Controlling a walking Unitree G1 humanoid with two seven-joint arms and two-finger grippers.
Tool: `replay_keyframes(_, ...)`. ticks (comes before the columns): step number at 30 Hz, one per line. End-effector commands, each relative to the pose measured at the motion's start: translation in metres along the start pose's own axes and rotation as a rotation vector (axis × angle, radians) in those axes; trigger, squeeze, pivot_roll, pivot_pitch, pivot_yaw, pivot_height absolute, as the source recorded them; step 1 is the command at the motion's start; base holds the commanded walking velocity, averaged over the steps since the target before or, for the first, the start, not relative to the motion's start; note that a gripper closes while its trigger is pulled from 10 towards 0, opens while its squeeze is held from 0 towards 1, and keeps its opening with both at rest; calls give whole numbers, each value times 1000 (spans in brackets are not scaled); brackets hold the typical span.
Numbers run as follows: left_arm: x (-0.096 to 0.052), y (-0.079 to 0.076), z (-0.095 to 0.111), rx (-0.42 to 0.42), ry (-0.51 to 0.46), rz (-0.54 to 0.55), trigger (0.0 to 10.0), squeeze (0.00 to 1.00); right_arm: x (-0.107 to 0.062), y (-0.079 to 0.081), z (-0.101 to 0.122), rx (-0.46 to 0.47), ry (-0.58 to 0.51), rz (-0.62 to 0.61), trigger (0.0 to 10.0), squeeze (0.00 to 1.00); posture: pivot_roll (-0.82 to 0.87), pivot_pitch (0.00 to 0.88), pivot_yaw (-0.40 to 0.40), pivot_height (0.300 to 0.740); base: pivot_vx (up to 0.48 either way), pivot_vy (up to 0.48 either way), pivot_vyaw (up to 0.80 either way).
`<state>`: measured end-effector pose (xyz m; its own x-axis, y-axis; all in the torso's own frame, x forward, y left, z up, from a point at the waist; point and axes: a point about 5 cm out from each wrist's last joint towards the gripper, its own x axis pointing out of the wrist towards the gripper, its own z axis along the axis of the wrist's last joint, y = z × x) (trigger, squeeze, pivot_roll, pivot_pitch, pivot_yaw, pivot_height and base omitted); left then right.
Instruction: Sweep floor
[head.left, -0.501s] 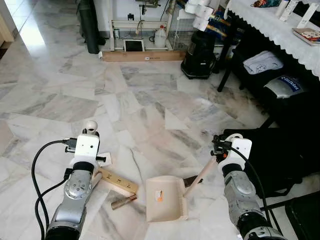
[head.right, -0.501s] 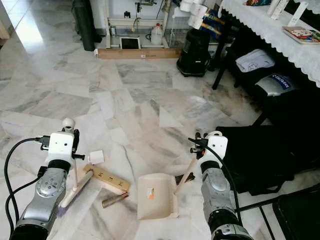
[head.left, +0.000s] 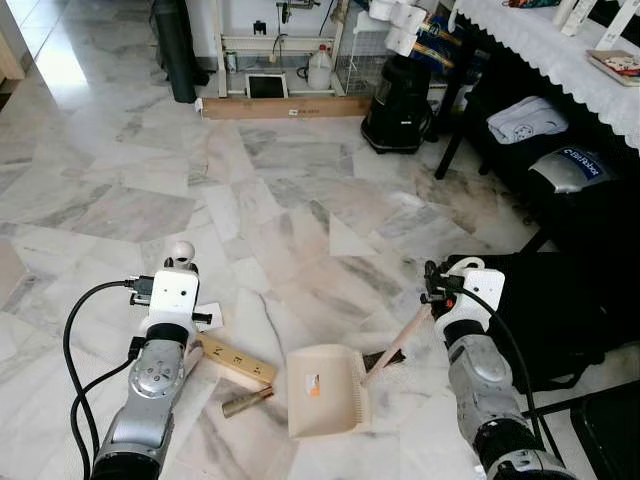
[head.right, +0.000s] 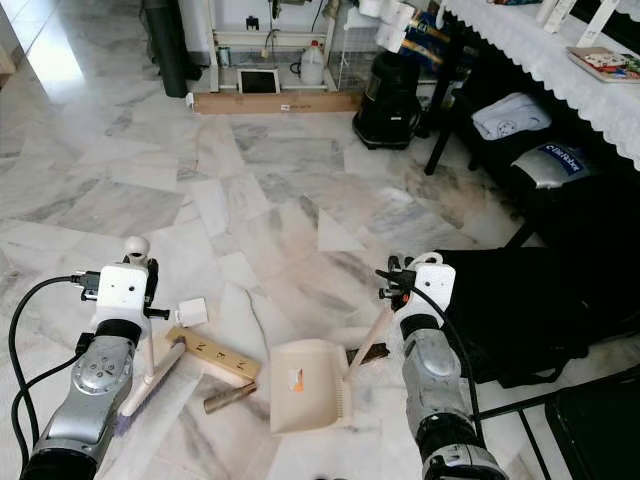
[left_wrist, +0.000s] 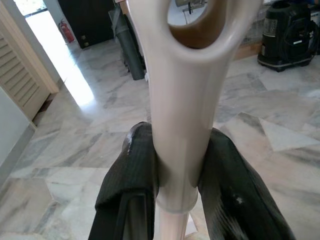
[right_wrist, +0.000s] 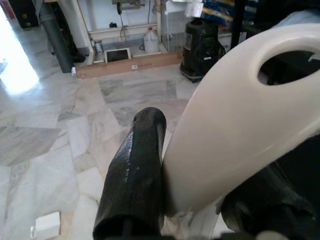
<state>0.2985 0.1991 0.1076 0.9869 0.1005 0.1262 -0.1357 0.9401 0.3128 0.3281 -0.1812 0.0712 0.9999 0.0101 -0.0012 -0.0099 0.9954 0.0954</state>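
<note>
The robot stands over a marble floor (head.left: 300, 210) with a tool in each arm. The left gripper (left_wrist: 175, 175) has its 2 black fingers (left_wrist: 127, 175) pressed against either side of the pale brush handle (left_wrist: 175, 125), just below the hanging loop at its end. In the right eye view the brush (head.right: 150, 380) slants down to the floor beside the left arm, its head resting by a wooden block (head.right: 212, 355). The right gripper (right_wrist: 195, 200) is clamped on the dustpan handle (right_wrist: 235, 115), near its looped end. The dustpan (head.left: 328, 390) lies flat on the floor between the 2 arms, its open mouth toward the debris: the block, a brown stick-like piece (head.left: 247, 402) and a small white box (head.right: 192, 312) close by.

Both tools look like thin, light, stiff plastic, smooth enough to twist within the fingers. A hold at the handle end gives reach but little leverage, so short, gentle strokes would suit. The block looks heavier than dust and may push the pan back instead of sliding in.
</note>
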Motion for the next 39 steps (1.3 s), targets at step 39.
replay_keyframes(39,6,-2,10,4,-46,15,10000,0,-12,-3,-10,126,55,180,10000,0,82,105,-109,740,0,0,0)
